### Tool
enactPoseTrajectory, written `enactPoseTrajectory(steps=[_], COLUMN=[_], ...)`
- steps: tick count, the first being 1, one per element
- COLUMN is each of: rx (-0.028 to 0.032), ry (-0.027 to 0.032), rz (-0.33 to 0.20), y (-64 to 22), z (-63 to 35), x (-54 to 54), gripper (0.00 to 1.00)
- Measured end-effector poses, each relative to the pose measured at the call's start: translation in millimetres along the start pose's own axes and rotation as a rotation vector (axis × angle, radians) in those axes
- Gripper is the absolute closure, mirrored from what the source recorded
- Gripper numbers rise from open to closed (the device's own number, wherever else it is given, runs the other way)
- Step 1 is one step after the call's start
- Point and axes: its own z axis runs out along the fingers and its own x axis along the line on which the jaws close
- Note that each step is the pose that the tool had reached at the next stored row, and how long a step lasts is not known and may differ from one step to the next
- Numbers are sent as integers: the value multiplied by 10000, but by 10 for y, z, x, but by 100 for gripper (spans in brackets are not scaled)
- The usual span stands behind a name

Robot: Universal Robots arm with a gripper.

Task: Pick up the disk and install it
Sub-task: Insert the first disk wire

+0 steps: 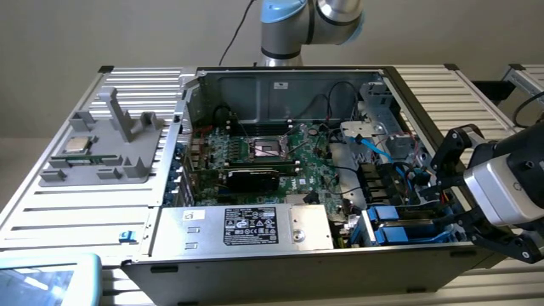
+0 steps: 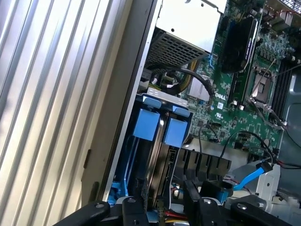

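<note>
Gripper point(image 1: 459, 191) hangs at the case's point(image 1: 255, 271) four o'clock corner, jaws part open and seemingly gripping nothing. Disk point(image 2: 157, 141), in its blue carrier, sits edge-on in the drive bay just beneath. Installation looks essentially done; seating can't be confirmed.

The robot arm point(image 1: 310, 25) is entering at the top centre of the exterior view, its silver tube and pale blue joint cap bending toward the upper right of the frame. The wrist, a silver and black cylinder point(image 1: 510, 185), is showing at the right edge, tilting down toward the lower left. The claw point(image 1: 455, 191) is reaching out from it at the right of the frame, its black linkage fingers point(image 1: 449, 153) standing apart with a gap between them. In the wrist view the black fingers point(image 2: 195, 195) are lying along the bottom edge, parted, with nothing between the tips.
</note>
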Motion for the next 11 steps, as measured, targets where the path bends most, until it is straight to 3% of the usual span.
enactPoseTrajectory(steps=[11], rx=[-1], ry=[1], rz=[-2], y=[-2], z=[0], x=[1], gripper=[56])
